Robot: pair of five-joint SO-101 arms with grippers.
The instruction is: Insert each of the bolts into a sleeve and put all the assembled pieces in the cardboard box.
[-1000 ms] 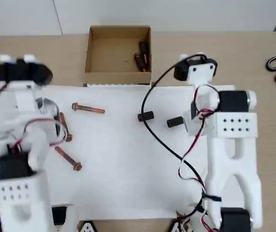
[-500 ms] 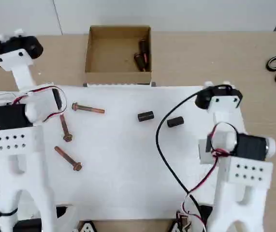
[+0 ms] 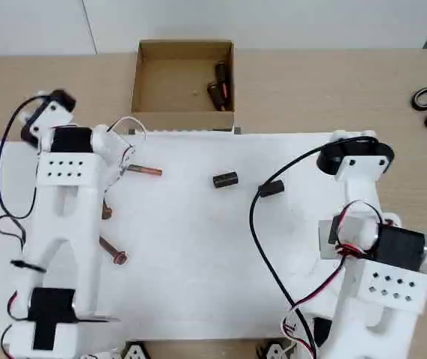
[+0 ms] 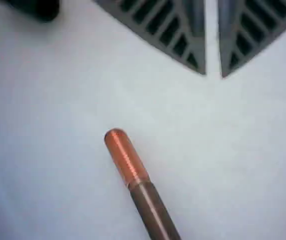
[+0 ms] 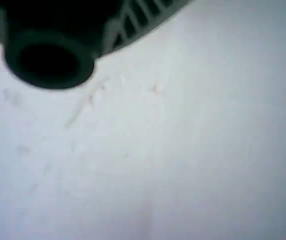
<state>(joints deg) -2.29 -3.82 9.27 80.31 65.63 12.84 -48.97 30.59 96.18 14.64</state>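
Narrowly apart, the left end effector (image 4: 213,74) hangs near the threaded tip of a bolt (image 4: 128,161).

Room to pass over the white sheet (image 3: 191,254) between both arms. 2 sleeves (image 3: 226,179) sit mid-sheet, the right arm's black cable (image 3: 251,224) loops just beside them, and the left arm (image 3: 67,209) hangs over the bolts (image 3: 144,171).

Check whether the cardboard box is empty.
Not empty. Two dark pieces lie in the cardboard box against its right-hand wall in the high view; the rest of its floor looks bare.
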